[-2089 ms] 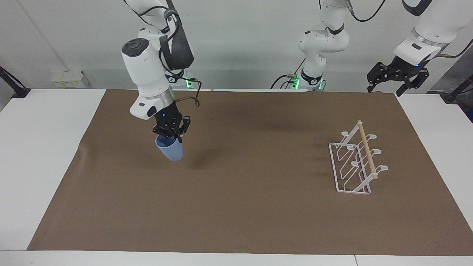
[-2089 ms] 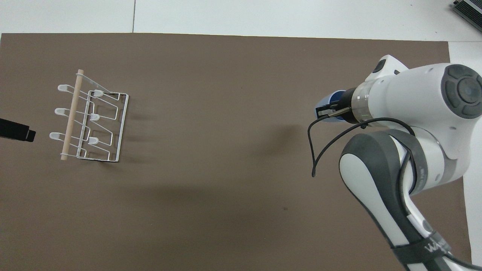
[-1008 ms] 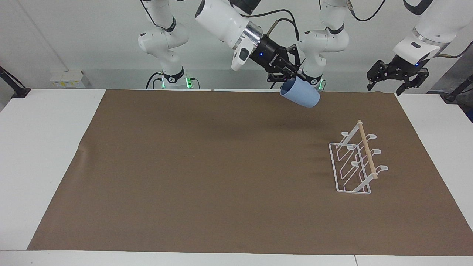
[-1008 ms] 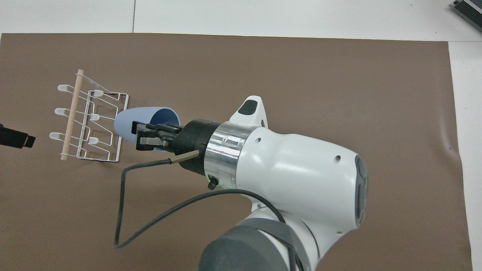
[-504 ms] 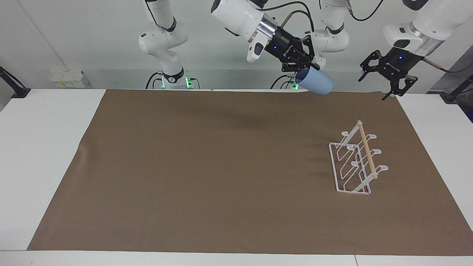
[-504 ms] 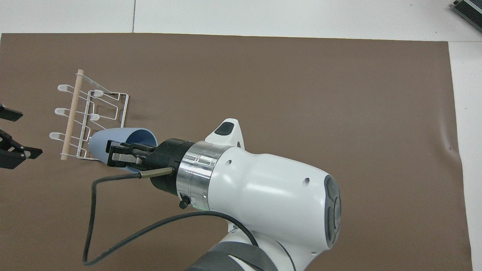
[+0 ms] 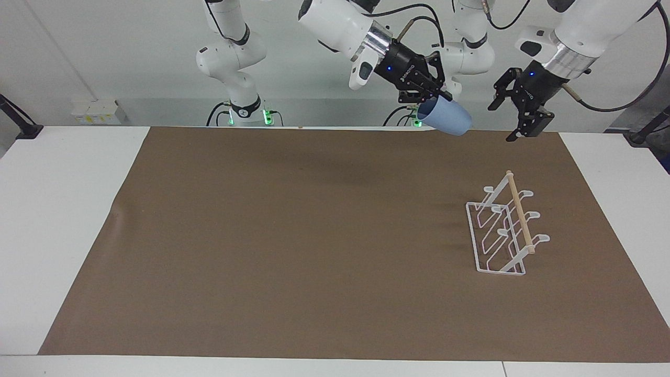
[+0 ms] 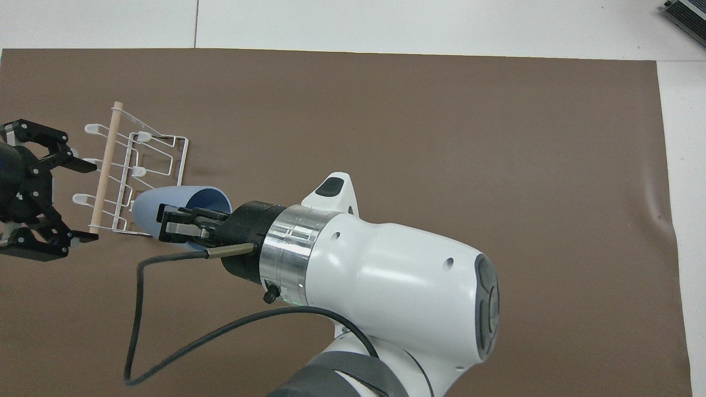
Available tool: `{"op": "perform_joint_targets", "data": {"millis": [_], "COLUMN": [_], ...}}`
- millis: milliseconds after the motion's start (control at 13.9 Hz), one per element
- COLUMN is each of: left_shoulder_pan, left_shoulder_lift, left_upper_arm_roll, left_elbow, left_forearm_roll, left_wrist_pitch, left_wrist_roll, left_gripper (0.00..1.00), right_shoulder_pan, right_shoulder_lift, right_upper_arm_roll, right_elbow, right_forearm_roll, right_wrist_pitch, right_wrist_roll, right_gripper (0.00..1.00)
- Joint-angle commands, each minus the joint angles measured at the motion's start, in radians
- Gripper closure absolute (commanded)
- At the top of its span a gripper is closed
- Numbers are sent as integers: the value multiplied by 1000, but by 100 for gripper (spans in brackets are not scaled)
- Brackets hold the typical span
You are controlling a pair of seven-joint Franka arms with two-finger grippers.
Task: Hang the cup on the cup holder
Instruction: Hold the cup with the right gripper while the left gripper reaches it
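The light blue cup [image 7: 446,118] hangs tilted high in the air, its base pointing toward the left arm's end. My right gripper [image 7: 435,99] is shut on the cup's rim. In the overhead view the cup [image 8: 165,204] and right gripper [image 8: 177,229] overlap the near corner of the cup holder [image 8: 138,176]. The white wire cup holder [image 7: 502,233] with its wooden dowel stands bare on the mat. My left gripper [image 7: 515,118] is open in the air close to the cup, above the mat's edge; overhead, the left gripper [image 8: 83,201] shows beside the holder.
A brown mat [image 7: 314,251] covers most of the white table [image 7: 57,209]. A small crease in the mat [image 7: 118,214] lies toward the right arm's end. A black cable [image 8: 138,309] loops from the right wrist.
The right gripper carried the cup up from the right arm's end of the mat toward the holder, then slowed. The left gripper swung in from the table's end toward the cup.
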Motion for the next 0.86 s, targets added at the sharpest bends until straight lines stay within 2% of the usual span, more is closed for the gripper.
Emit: {"op": "perform_joint_targets", "data": {"millis": [0, 360, 504, 792], "left_shoulder_pan": [-43, -136, -171, -177], "left_shoulder_lift": [-42, -126, -138, -140], "left_upper_arm_roll": [2, 2, 2, 4], "left_elbow": [-67, -242, -262, -264], "left_forearm_roll": [-43, -95, -97, -113], "left_wrist_pitch": [54, 205, 228, 229], "left_wrist_roll": [38, 38, 36, 33], "left_gripper": [0, 0, 0, 0], "right_shoulder_pan": [30, 30, 30, 32], "right_shoulder_lift": [9, 11, 12, 12], "right_upper_arm_roll": [2, 2, 2, 2], "right_elbow": [10, 12, 19, 18], "right_forearm_roll": [31, 31, 32, 32], "right_wrist_pitch": [1, 11, 12, 12], "right_wrist_roll": [6, 6, 6, 6], "right_gripper": [100, 100, 100, 100]}}
